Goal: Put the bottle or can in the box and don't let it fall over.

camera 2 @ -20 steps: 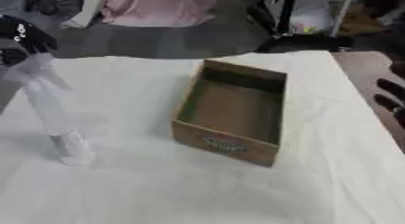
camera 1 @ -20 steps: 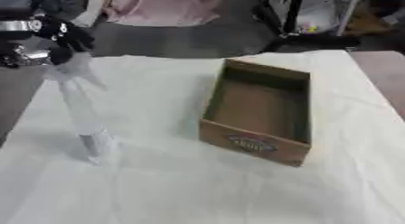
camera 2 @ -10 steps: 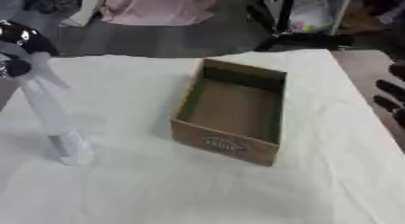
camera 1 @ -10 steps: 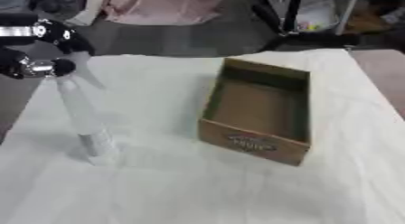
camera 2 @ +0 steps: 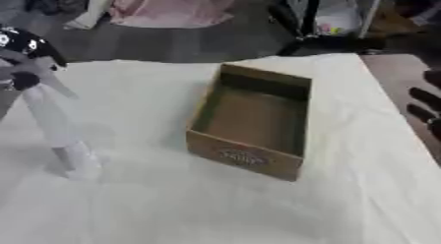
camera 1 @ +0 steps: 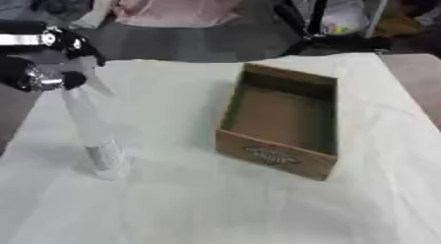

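one tall clear bottle (camera 1: 90, 120) stands on the white table cloth (camera 1: 172, 198) at the left in the left eye view, leaning a little with its top toward the far left. the left hand (camera 1: 39, 56) is at its upper end with dark fingers curled round the neck, grasping it there. the cardboard box (camera 1: 280, 122) sits open and empty to the right, well apart from the bottle. a hold that high on something so slender leaves the base free to swing, so i judge the bottle could pivot or slip as it is carried.

in the right eye view the same bottle (camera 2: 56, 130) shows its base resting on the cloth near the left edge, with the box (camera 2: 250, 122) at the centre. the right hand (camera 2: 424, 103) shows only as dark fingers at the right edge, seemingly relaxed and idle. the likely troubles: the swinging base catching the near-left box wall on the way in, or the tall bottle toppling inside the shallow box if let go while tilted.
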